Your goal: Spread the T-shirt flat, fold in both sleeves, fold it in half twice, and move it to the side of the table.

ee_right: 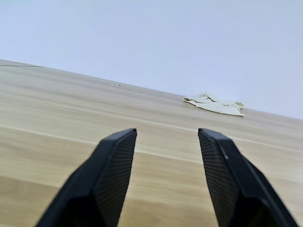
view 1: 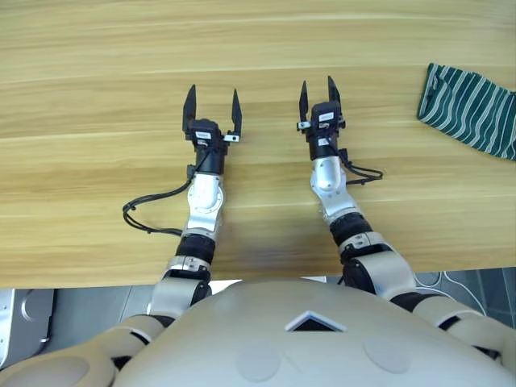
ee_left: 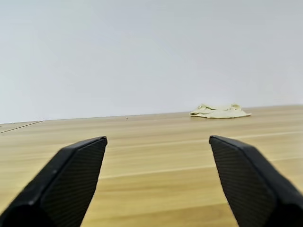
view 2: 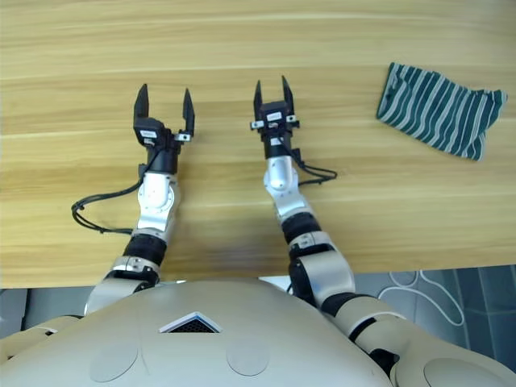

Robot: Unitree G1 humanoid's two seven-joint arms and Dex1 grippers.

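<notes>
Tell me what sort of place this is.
Probably an indoor robot test room or lab: a broad light wooden table, a bare pale wall behind it, and loose white cables on the grey floor.

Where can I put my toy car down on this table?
Bare wood on the table lies left of the left pincer and beyond both pincers toward the far edge. Another bare stretch sits between the right pincer and the striped T-shirt. Tightest is the narrow gap between the two pincers. A pale cloth lies far off.
</notes>
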